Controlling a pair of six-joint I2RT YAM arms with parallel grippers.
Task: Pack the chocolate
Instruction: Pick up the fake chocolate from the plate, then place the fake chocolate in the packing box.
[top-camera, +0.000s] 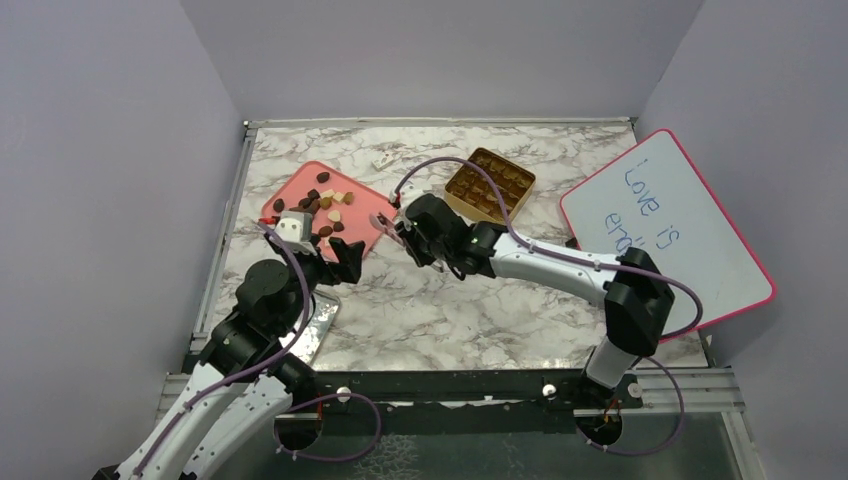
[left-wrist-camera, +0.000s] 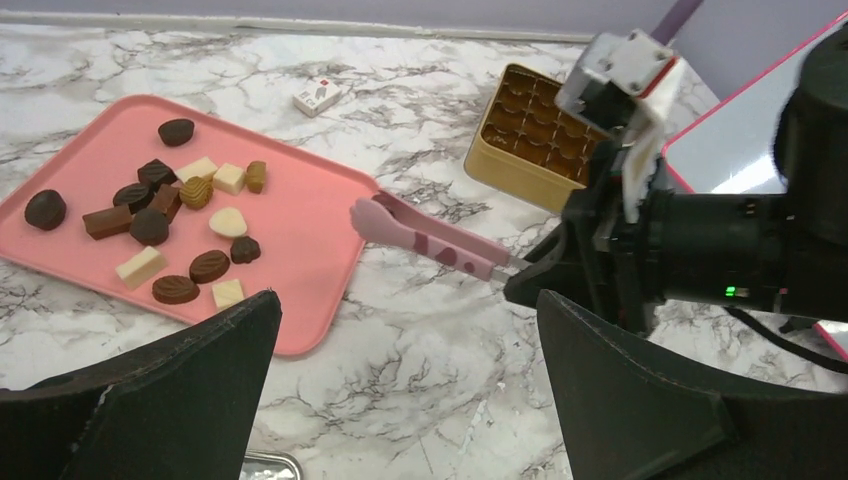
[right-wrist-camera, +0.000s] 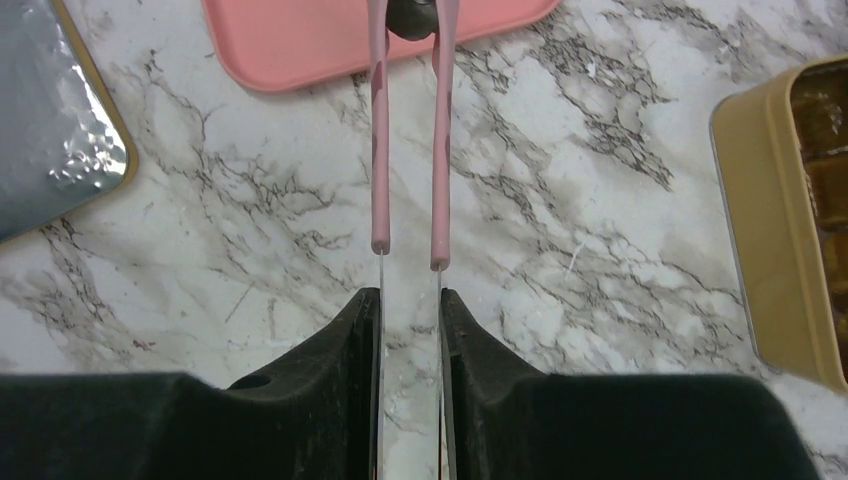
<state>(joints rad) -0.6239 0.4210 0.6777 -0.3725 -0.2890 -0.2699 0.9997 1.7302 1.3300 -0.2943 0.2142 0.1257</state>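
Clock directions are read on the overhead view, 12 toward the far wall.

**Right gripper** (right-wrist-camera: 410, 325): clenched on the pink tweezers (right-wrist-camera: 379, 150). My two fingers (right-wrist-camera: 350, 340) press the tweezers' thin metal back ends from either side. The tweezers point toward 10 o'clock, with their tips over the 3 o'clock edge of the pink tray (left-wrist-camera: 300, 300). At the top of my wrist view a dark lump sits between the two pink arms. I cannot tell whether it is pinched or lying on the tray beneath.

**Left gripper** (left-wrist-camera: 400, 400): released, jaws spread wide, nothing between them. It hovers over the marble just beside the tray's 5 o'clock corner.

**Chocolate pieces** (left-wrist-camera: 150, 228): loose on the tray, grouped across its middle and 9 o'clock half. Most are dark brown, several cream or tan. None touches either gripper's fingers.

**Layout:**
- The tray lies at 10 o'clock on the marble table (top-camera: 480, 310).
- The gold box (top-camera: 490, 185) stands at 1 o'clock of my right gripper, apart from the tray. Its grid looks brown inside; I cannot tell whether the cells are filled.
- A small white packet (left-wrist-camera: 320, 95) lies at 1 to 2 o'clock of the tray.
- The pink-rimmed whiteboard (top-camera: 665, 230), with blue handwriting, leans at 3 o'clock.
- A crinkled silver panel (right-wrist-camera: 50, 130) lies at 7 o'clock, under my left arm.
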